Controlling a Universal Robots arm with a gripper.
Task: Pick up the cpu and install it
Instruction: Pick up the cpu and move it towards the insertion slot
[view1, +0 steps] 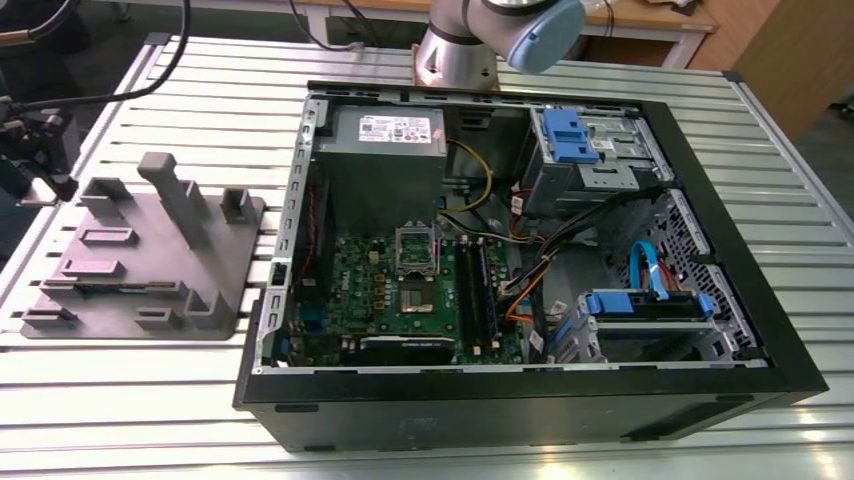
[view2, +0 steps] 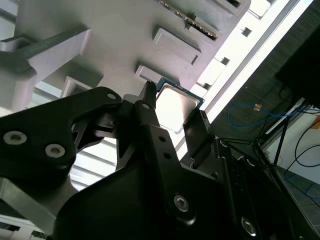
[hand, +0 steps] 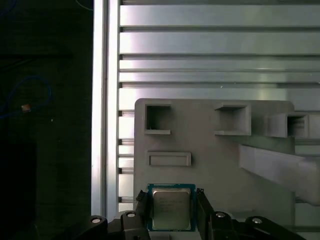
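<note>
The hand (hand: 171, 201) is pinching the cpu (hand: 171, 212). In the first wrist view its two black fingers (hand: 141, 204) are pressing against opposite edges of the chip, which is hanging over the grey tray (hand: 225, 165) just beside a shallow rectangular slot (hand: 169, 159). Whether the chip is touching the tray cannot be told. This view is also showing the slatted counter (hand: 210, 45) running past the tray to its edge.

The second wrist view is looking along the fingers (view2: 148, 102) from the side and catching the cpu (view2: 175, 102) with its silvery top facing away from the tray.

The exterior view is taking in the wider scene: the tray (view1: 240, 260) is lying on the counter (view1: 134, 400), and next to it an open computer case (view1: 534, 405) is lying with a green motherboard (view1: 380, 300) inside. The arm (view1: 494, 30) is rising beyond the case.
</note>
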